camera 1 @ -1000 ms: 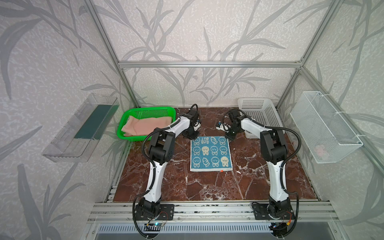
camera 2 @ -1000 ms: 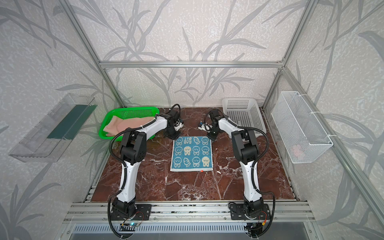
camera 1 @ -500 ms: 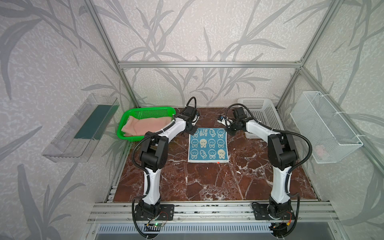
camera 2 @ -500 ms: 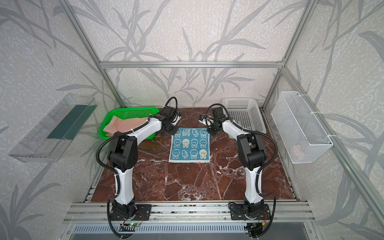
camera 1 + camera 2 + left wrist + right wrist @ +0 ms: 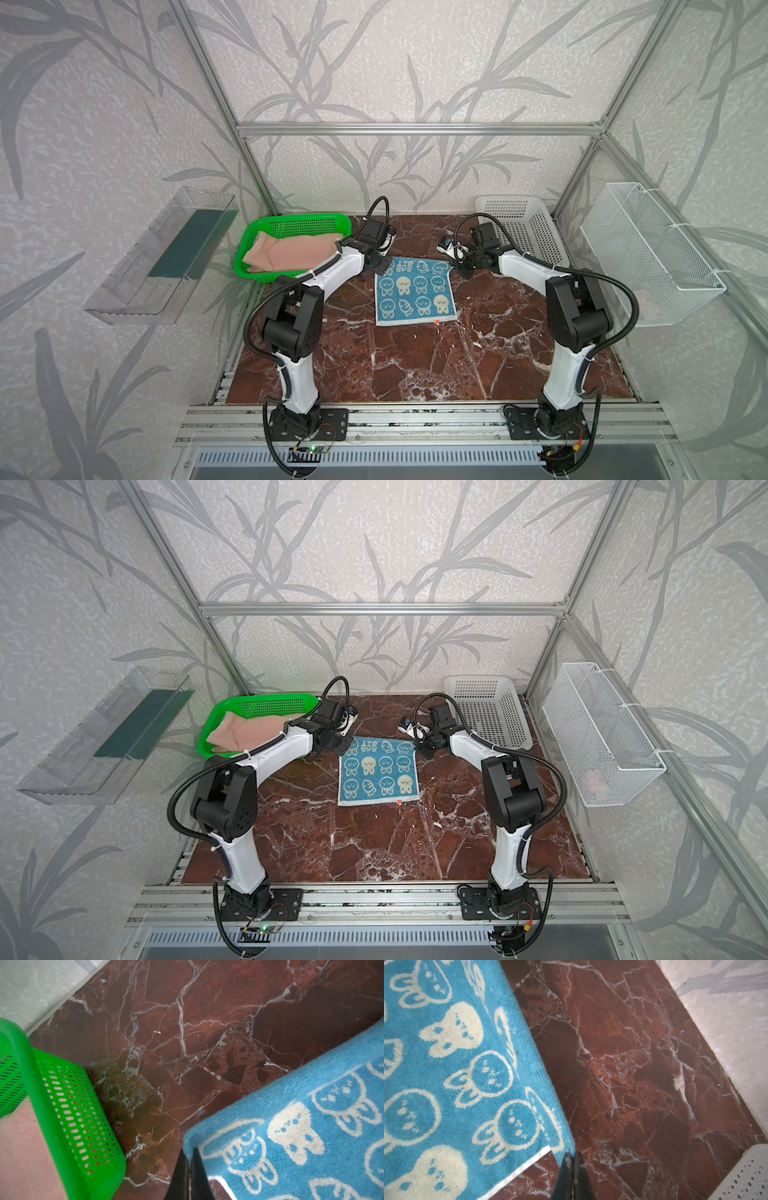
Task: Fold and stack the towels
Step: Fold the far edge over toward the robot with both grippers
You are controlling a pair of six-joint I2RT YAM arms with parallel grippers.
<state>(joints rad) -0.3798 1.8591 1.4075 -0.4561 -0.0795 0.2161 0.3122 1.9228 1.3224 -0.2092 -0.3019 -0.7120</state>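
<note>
Red marble worktop (image 5: 415, 365): the teal towel (image 5: 415, 293) lies at frame centre, its upper corners clamped in the left pincer (image 5: 188, 1160) and right pincer (image 5: 572, 1157). Both bite only the hem, so uneven pulling could free a corner and skew the fold.

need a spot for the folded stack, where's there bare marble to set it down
Widest bare marble: between the teal towel and the front rail, arm to arm. A narrower patch lies between the towel and the right arm. Crowded at the far edge: both jaws shut on the towel's far corners, flanked by the green basket and white basket.
</note>
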